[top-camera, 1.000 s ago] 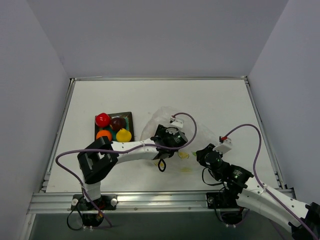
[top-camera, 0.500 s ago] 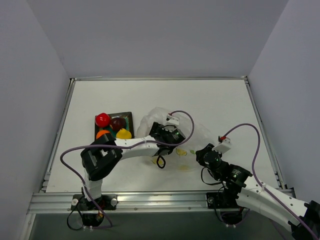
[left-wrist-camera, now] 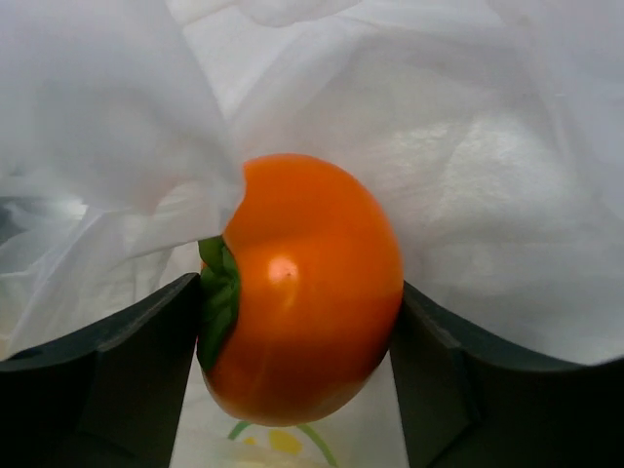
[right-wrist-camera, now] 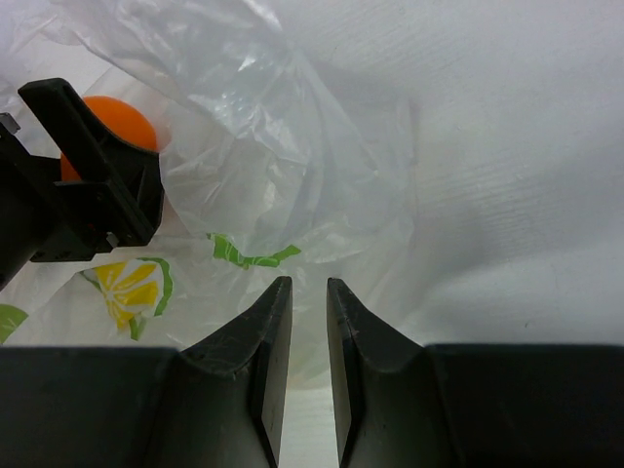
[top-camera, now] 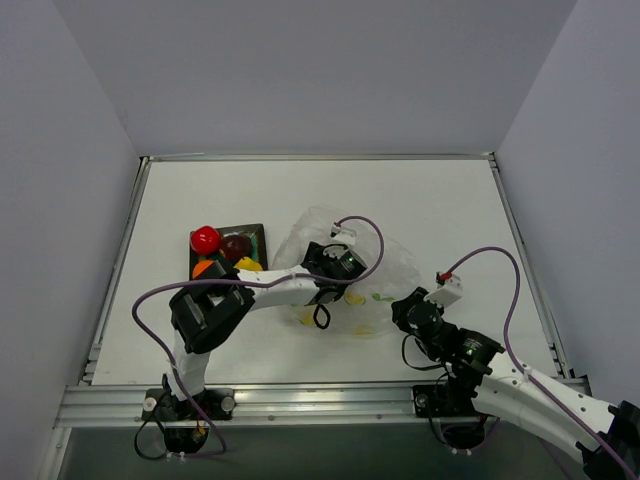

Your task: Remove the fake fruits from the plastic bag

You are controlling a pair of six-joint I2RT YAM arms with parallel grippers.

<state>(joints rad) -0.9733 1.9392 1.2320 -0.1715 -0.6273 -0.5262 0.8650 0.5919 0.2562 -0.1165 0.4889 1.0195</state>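
Four fruits (top-camera: pixel 205 239) sit on the plate (top-camera: pixel 258 232), nine o'clock of the bag (top-camera: pixel 395 265). The left end effector (left-wrist-camera: pixel 297 322) clamps an orange fruit (left-wrist-camera: pixel 312 283) amid the film (perhaps the last). The right end effector (right-wrist-camera: pixel 308 292) is nearly pressed together, grip unclear.

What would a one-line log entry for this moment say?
left gripper: shut on orange fruit, inside plastic bag | right gripper: nearly closed at bag edge, grip unclear
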